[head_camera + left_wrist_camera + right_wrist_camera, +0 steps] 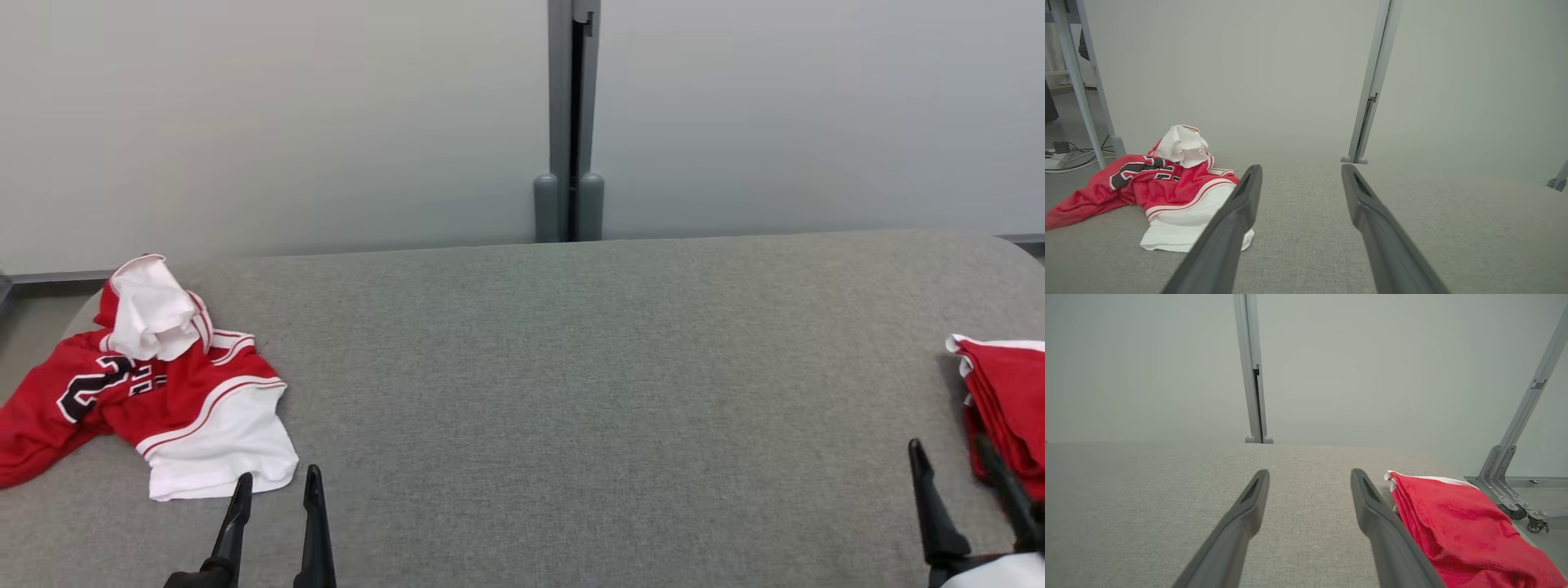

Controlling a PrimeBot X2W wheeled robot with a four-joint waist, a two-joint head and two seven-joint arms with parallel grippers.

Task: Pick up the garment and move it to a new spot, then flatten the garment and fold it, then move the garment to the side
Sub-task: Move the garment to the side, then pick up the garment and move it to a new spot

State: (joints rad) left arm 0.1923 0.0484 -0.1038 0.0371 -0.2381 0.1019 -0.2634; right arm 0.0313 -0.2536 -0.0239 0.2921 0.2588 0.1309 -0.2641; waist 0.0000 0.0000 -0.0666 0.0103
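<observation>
The garment (155, 384), a red and white jersey with dark numerals, lies crumpled at the left end of the grey padded table (571, 367). Its long axis runs across the table and slants toward the near edge. The red end trails off toward the table's left edge, and the white hem end points toward the near side and to the right. A bunched white fold stands up at its far side.

The left gripper (277, 475) sits just right of and nearer than the garment, with its two dark fingers spread apart and nothing between them. In the left wrist view the garment (1167, 183) lies left of and ahead of the left gripper (1301, 167). The left finger passes in front of the white hem, but does not touch it.

The middle of the table is bare grey cloth, with a grey partition post (570, 122) behind it.

At the right end, the right gripper (951, 445) is also spread wide and holds nothing. A folded red stack (1008, 400) lies just beside it on its right. In the right wrist view the stack (1453, 522) lies against the outer side of the right gripper's (1309, 472) right finger.
</observation>
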